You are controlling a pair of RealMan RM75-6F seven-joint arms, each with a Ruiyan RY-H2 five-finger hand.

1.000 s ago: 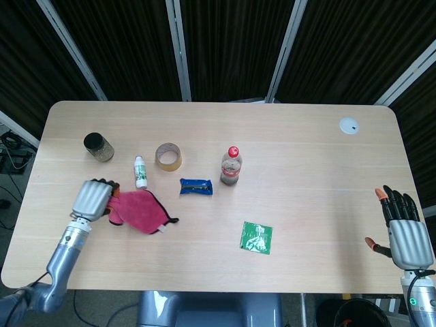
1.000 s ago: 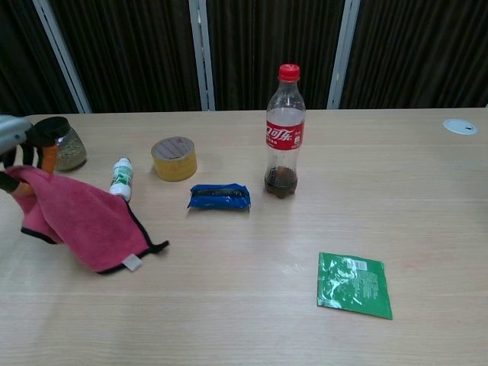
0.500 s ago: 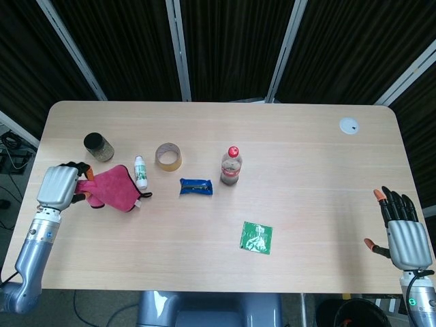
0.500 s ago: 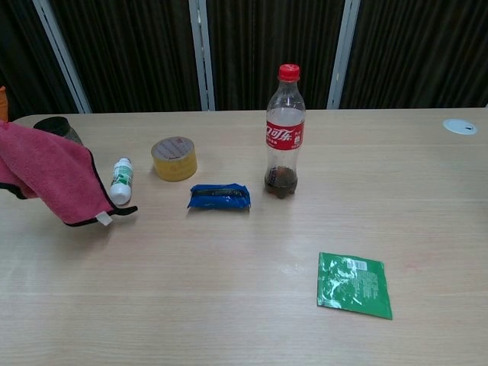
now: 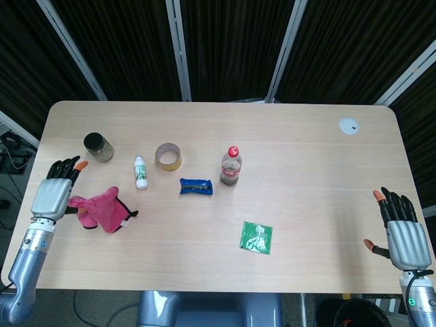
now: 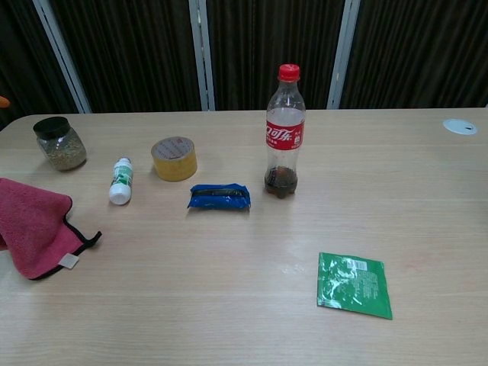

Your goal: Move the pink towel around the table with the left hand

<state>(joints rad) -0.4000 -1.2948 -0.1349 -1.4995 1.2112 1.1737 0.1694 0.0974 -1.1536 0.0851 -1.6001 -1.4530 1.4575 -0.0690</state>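
Note:
The pink towel (image 5: 102, 210) lies crumpled on the table near the left edge; the chest view shows the pink towel (image 6: 30, 231) flat at the far left, with a black hem and a small tag. My left hand (image 5: 54, 191) is just left of it, fingers stretched out and apart, and one corner of the cloth reaches to the hand's side. In the chest view only an orange fingertip shows at the left border. My right hand (image 5: 404, 235) hovers off the front right corner, fingers spread, holding nothing.
Behind the towel are a dark-lidded jar (image 5: 99, 146) and a small white bottle (image 5: 140, 172). Further right are a tape roll (image 5: 168, 156), a blue packet (image 5: 196, 187), a cola bottle (image 5: 231, 166), a green sachet (image 5: 257, 237) and a white disc (image 5: 349, 125).
My left hand carried the towel left and up off the table, then let it drop near the left edge; its fingers have opened. The right hand stayed put.

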